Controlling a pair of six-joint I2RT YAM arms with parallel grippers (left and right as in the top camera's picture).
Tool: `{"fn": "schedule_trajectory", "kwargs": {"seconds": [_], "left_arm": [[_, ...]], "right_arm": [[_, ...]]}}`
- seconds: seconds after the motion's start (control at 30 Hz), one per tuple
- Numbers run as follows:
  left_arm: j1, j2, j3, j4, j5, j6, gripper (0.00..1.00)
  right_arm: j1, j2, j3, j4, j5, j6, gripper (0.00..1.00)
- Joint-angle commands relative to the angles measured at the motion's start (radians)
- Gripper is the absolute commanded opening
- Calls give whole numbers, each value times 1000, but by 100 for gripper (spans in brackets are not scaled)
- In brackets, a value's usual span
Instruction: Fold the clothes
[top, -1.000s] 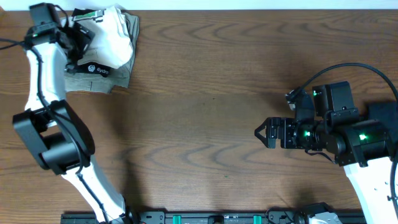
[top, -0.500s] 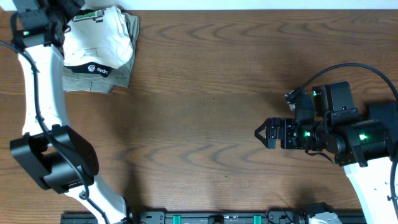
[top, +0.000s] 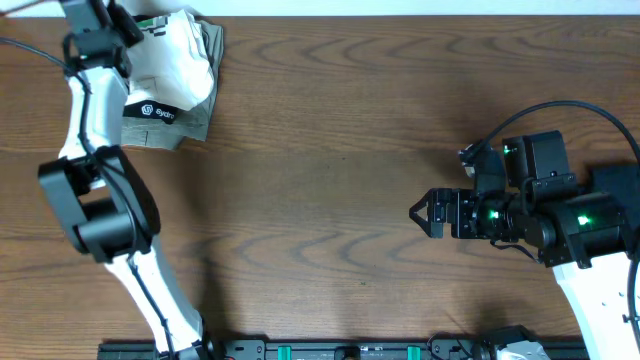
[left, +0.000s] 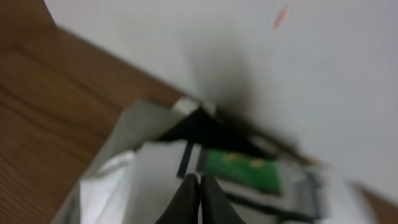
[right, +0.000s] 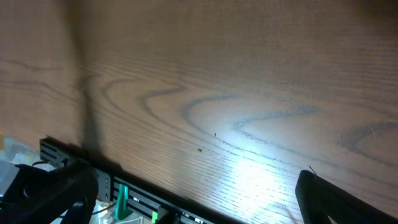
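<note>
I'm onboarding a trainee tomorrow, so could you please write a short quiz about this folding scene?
1. True or false: the right hand is open above the table.
2. Which garment lies topmost? A white shirt; B black shirt; C olive garment.
3. Fill in: the left hand is ____ (open or shut).
Key: 1 true; 2 A; 3 shut.
</note>
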Motion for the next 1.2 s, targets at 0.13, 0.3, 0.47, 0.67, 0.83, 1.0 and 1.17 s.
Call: {"fn": "schedule_trajectory", "kwargs": {"seconds": [0.13, 0.3, 0.47, 0.67, 0.83, 1.0, 1.17], "left_arm": [[12, 144, 0, -2, -100, 63, 7], [14, 150, 0, 38, -109, 63, 6], [11, 63, 0, 92, -100, 62, 6], [-11, -49, 0, 98, 38, 54, 6], [-48, -51, 0, 71, 42, 51, 6], [-82, 5, -1, 92, 41, 55, 6], [-87, 97, -2, 85, 22, 55, 6]], "right_arm": [[-7, -3, 8, 1, 2, -7, 99], [-7, -3, 8, -2, 2, -1, 99], [-7, -3, 8, -3, 2, -1, 99], [-7, -3, 8, -2, 2, -1, 99], [-7, -3, 8, -3, 2, -2, 99], [-7, -3, 8, -11, 2, -1, 99], [-7, -3, 8, -25, 2, -2, 99]]}}
